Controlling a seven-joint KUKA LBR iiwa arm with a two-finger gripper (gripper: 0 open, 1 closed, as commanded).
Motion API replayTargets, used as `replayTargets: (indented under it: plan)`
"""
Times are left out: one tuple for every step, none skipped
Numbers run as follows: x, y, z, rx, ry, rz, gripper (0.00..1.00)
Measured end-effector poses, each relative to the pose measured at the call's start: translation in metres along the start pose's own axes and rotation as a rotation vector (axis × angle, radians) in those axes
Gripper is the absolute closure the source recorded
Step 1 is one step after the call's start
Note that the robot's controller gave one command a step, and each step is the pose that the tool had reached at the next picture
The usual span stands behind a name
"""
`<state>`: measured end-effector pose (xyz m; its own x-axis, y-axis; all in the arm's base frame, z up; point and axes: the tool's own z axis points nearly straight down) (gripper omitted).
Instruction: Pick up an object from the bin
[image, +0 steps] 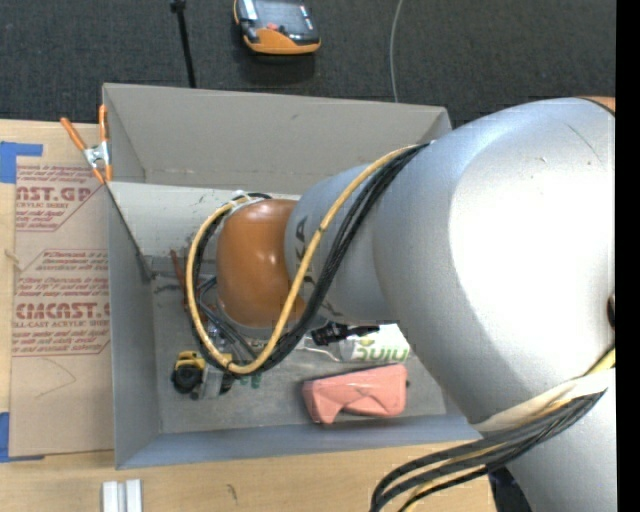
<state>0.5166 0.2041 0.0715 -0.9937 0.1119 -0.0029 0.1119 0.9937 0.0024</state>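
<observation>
Camera view: you look down into the grey bin (130, 330), with the arm entering from 3 o'clock.
Gripper (222, 352): low over the bin floor, left of centre, masked by the orange wrist cover (250, 265) and the cable loop (205, 300); you cannot tell its state.
Nearest thing: a small yellow-and-black piece (187, 372), at 7 o'clock from the cover and just beside the cables.
Handling, small piece: judged light and rigid, apt to skid on the metal floor; take it across its narrow body, squarely from above.
Other candidates: a pink, soft-looking block (357, 393) at the bin's 5 o'clock, near the front wall; a white-and-green packet (378, 350) at the block's 12 o'clock, partly under the arm.
Handling, pink block: judged light, compressible and easy to hold; take it across its short width at mid-length.
Risk: the cables hang close to the small piece; you should watch for snagging.
</observation>
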Motion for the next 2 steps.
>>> replayTargets:
  plan:
    - [0.001, 0.0, -0.004, 0.001, 0.002, 0.0, 1.0]
    - [0.002, -0.001, -0.017, 0.004, 0.008, -0.001, 1.0]
